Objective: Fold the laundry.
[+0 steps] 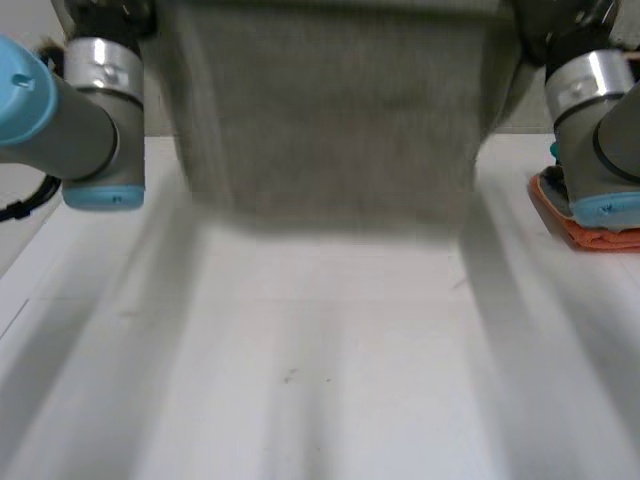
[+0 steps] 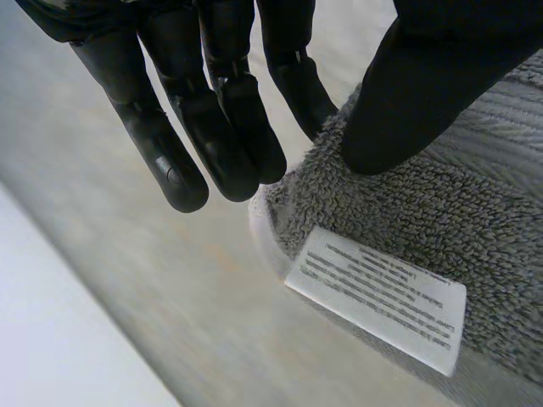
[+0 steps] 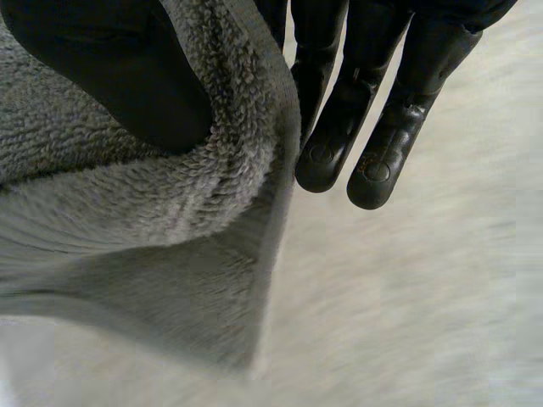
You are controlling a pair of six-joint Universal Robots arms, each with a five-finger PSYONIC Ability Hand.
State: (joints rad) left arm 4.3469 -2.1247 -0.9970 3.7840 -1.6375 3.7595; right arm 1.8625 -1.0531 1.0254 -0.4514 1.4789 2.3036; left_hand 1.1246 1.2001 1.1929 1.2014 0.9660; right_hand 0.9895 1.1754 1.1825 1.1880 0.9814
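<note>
- holding a grey towel point(image 1: 330, 110) up over the white desk point(image 1: 320, 380), spread wide between the left arm point(image 1: 80, 120) and the right arm point(image 1: 595, 130).
- pinching a towel corner with the left hand point(image 2: 424, 76), just beside a white label point(image 2: 377, 297); thumb pressed into the pile, fingers point(image 2: 229, 127) nearly straight.
- grasping the towel's side edge with the right hand point(image 3: 110, 68); thumb on one face, fingers straight behind the hem.
- leaving an orange cloth point(image 1: 590, 225) on the desk, partly hidden by the right arm.

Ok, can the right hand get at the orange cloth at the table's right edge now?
Probably not yet: the right hand is pinching the grey terry towel, held up over the white table, and the orange cloth lies partly behind the right arm.
</note>
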